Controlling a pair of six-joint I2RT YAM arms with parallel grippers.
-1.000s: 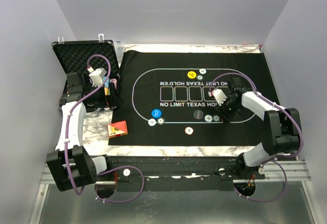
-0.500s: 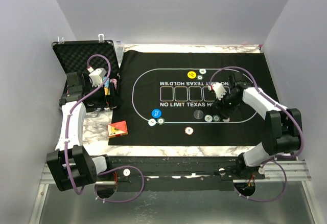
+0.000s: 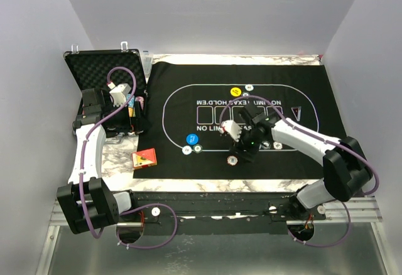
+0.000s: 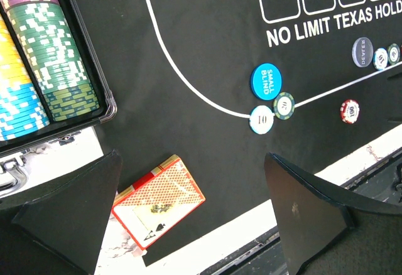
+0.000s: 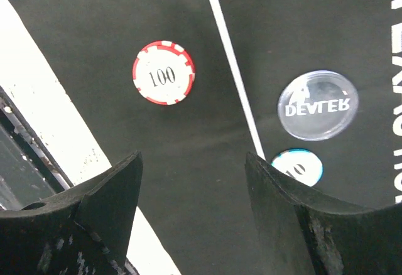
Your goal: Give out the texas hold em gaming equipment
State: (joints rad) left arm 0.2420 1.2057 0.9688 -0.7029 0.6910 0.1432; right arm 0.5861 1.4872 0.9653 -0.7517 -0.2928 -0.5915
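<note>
Spread and empty, the right claw (image 5: 192, 177) hangs over the red 100 chip (image 5: 164, 72) at the felt mat's (image 5: 94, 11) near edge, apparently poised to pinch it.

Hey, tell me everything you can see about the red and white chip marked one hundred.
The round red-and-white striped poker chip has a red rim broken by white blocks and a white centre printed 100 in dark numerals. It looks like hard plastic. It lies flat, face up, on the black felt mat, just outside the printed white line, close to the mat's near edge. No other chip touches it. The right gripper hangs over it, open, not in contact.
</note>
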